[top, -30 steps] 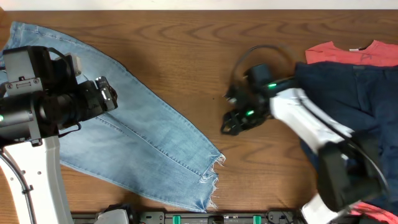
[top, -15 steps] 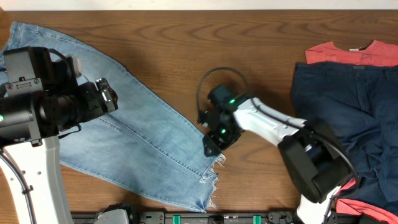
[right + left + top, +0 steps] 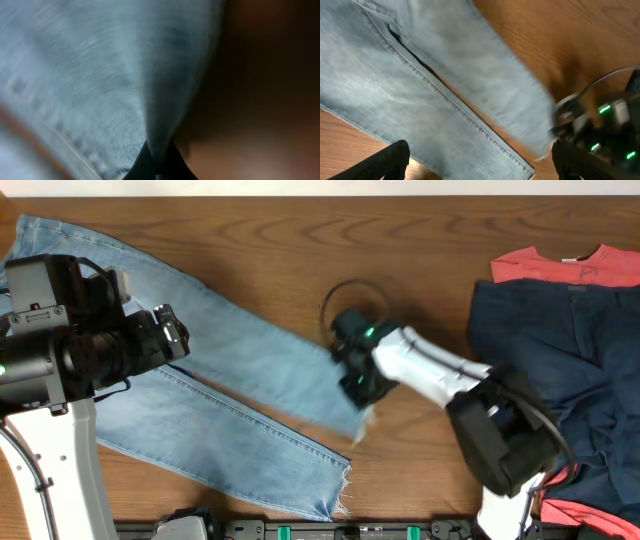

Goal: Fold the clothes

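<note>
A: Pinching one leg's hem of the light-blue denim jeans point(image 3: 230, 370), the right gripper point(image 3: 360, 385) is clamped on it, probably to pull it away from the other leg.

B: And the left gripper point(image 3: 490, 160)?

A: Spread wide, hovering above the jeans, which lie left on the brown wooden desk point(image 3: 420, 260).

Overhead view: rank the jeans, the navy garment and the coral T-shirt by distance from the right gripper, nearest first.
1. jeans: leg hem pinched in the right gripper, the rest spreading to its left.
2. navy garment: off to its right.
3. coral T-shirt: top right of the view, beyond the navy garment.
</note>
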